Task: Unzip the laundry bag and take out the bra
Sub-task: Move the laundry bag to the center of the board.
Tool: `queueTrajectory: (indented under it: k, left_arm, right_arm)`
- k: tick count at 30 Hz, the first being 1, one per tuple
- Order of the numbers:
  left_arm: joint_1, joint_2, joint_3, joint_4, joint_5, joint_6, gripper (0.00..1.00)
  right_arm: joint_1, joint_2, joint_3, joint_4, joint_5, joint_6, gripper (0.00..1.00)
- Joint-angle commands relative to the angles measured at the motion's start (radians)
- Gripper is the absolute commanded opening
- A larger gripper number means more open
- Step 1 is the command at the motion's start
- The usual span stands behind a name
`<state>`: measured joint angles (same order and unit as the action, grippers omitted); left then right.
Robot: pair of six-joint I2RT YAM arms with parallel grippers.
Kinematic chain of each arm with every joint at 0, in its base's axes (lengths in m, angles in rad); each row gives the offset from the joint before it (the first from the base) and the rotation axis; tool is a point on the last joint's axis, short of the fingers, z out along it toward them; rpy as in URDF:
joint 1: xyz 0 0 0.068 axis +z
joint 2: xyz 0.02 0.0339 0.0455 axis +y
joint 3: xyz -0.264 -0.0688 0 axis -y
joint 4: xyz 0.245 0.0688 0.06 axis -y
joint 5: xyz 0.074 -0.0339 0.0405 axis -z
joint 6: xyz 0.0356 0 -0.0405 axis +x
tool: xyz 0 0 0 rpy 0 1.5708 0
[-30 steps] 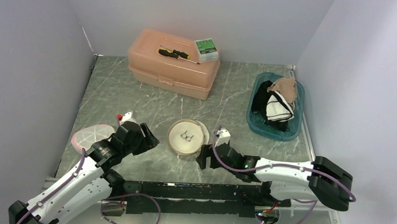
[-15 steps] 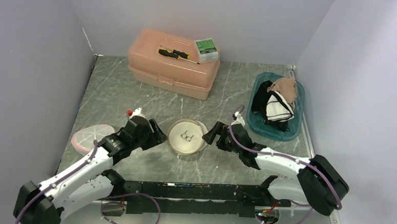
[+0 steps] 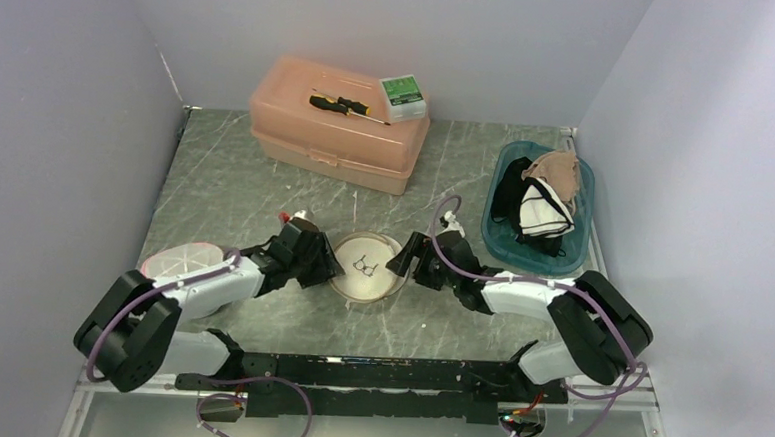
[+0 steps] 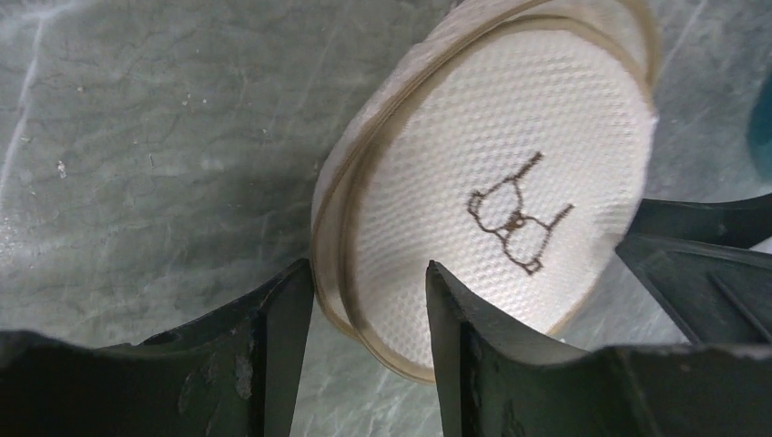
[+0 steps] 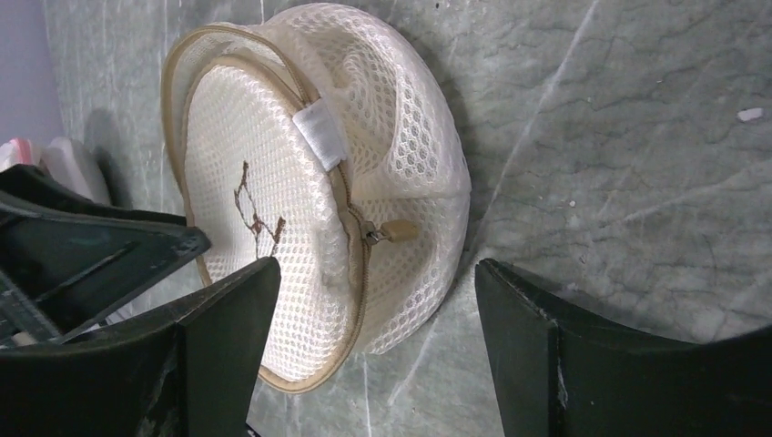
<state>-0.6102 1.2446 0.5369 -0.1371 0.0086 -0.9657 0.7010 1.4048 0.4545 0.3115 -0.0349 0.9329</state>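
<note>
— Cream mesh in the middle there: what is it?
— That is the round cream mesh laundry bag (image 3: 364, 267), with a small brown bra outline drawn on its flat top. It lies on the grey marbled bench (image 3: 245, 181), between the two arms. No bra shows; presumably it is inside.
— And the arms?
— The left tool (image 3: 329, 267) is at the bag's left edge, its jaws spread with the tan rim between them, not clamped, I think. The right tool (image 3: 401, 263) stands at the right edge, jaws spread wide, holding nothing.
— So which step is this?
— The start, I would say: getting hold of the bag before unzipping. The zip looks fully closed, and the small brass-coloured zip pull (image 5: 393, 233) sits on the side wall facing the right tool.
— What does the next move need?
— Probably the left tool pinching the rim to steady the bag, while the right narrows onto that little pull. It is small, flat against soft mesh, so the aim must be fine.
</note>
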Motion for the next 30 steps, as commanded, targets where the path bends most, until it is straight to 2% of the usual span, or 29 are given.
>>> queueTrajectory:
  k: [1,9,15,19,21,26,30]
  left_arm:
    - [-0.002,0.058,-0.020,0.089,0.025,0.002,0.53]
    - [-0.002,0.105,-0.041,0.123,0.031,0.004,0.52]
    - [-0.002,0.059,-0.042,0.083,0.030,0.004,0.53]
    - [-0.001,-0.079,-0.015,-0.079,-0.007,0.000,0.63]
    - [-0.001,-0.185,0.001,-0.194,-0.069,-0.001,0.66]
    - [0.000,-0.423,0.067,-0.430,-0.178,0.007,0.71]
    - [0.000,-0.522,0.090,-0.532,-0.210,0.010,0.72]
  right_arm:
    - [-0.003,0.034,0.021,0.022,-0.032,-0.010,0.80]
    - [-0.003,0.079,-0.022,0.049,-0.018,-0.011,0.54]
    - [-0.004,0.099,-0.047,0.114,-0.042,0.015,0.54]
    - [-0.003,0.120,-0.037,0.165,-0.059,0.057,0.54]
    - [-0.003,0.138,-0.031,0.205,-0.060,0.095,0.54]
    - [-0.002,0.215,0.001,0.315,-0.051,0.190,0.52]
    - [0.005,0.310,0.081,0.352,-0.056,0.222,0.51]
